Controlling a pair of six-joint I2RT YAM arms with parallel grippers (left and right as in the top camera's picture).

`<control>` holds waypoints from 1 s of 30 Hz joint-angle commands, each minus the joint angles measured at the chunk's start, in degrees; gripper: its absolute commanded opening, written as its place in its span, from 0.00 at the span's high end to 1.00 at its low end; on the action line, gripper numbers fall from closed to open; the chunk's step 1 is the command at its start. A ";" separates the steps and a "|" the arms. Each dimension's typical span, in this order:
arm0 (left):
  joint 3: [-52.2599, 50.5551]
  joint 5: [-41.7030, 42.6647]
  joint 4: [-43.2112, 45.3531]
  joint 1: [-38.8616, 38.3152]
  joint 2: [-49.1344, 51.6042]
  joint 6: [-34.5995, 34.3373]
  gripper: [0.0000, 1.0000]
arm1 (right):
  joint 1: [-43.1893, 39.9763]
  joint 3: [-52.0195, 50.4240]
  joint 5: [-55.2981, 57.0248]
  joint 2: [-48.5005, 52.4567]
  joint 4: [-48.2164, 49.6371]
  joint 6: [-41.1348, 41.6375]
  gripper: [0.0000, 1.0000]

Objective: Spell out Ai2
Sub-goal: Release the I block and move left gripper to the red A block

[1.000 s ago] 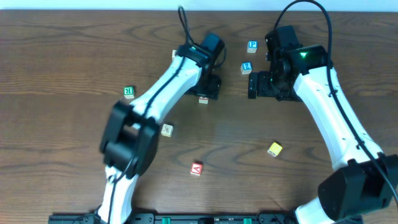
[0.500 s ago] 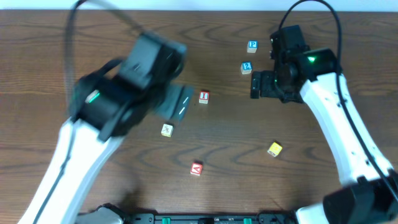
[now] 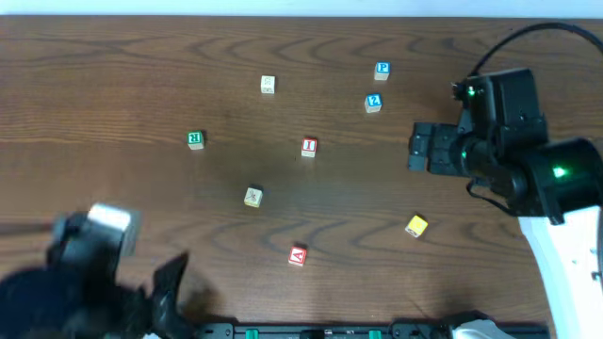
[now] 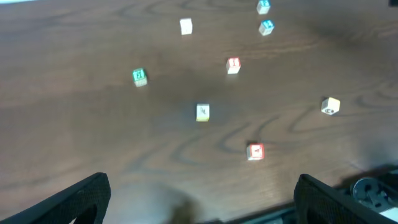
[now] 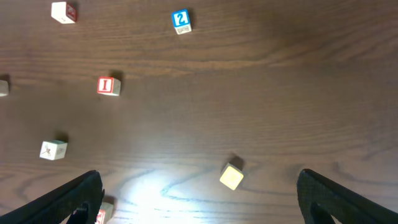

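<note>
A red "A" block (image 3: pixel 298 255) lies near the table's front centre. A red "I" block (image 3: pixel 308 147) lies mid-table and a blue "2" block (image 3: pixel 374 103) behind it to the right. All three lie apart, none held. My left gripper (image 3: pixel 160 294) is blurred at the front left corner; in the left wrist view (image 4: pixel 205 205) its fingers are wide open and empty, with the "A" block (image 4: pixel 255 151) ahead. My right gripper (image 3: pixel 420 149) hovers right of the "I" block; in the right wrist view (image 5: pixel 202 202) it is open and empty.
A blue "P" block (image 3: pixel 382 69), a cream block (image 3: pixel 268 84), a green block (image 3: pixel 195 139), a pale yellow block (image 3: pixel 252 196) and a yellow block (image 3: pixel 415 226) lie scattered on the brown wooden table (image 3: pixel 113 75).
My left arm has swung from the "I" block at mid-table back to the front left corner, leaving that block on the table. My right arm has drawn back to the right.
</note>
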 commanded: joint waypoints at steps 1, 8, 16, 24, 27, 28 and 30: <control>-11.19 -1.33 1.66 -0.31 -3.78 -4.61 0.05 | 0.02 -0.07 0.57 0.17 -0.81 0.39 0.01; -37.13 6.91 17.94 -0.31 -6.12 -12.15 0.05 | 0.02 -1.05 0.59 0.20 -1.29 0.39 0.01; -52.39 12.68 29.27 -0.46 2.40 -55.01 0.05 | 0.00 -1.05 0.61 0.20 -2.23 0.37 0.01; -58.01 22.45 46.18 -2.60 8.00 -71.38 0.04 | 0.00 -1.07 0.61 0.20 -2.54 0.37 0.01; -59.58 20.22 52.15 -6.78 10.75 -78.36 0.05 | 0.00 -1.07 0.61 0.20 -2.95 0.37 0.01; -59.76 18.45 53.02 -8.13 11.82 -80.72 0.05 | 0.00 -1.07 0.61 0.20 -3.26 0.37 0.01; -59.84 14.25 53.86 -11.06 14.49 -85.96 0.05 | 0.00 -1.07 0.61 0.20 -4.13 0.39 0.01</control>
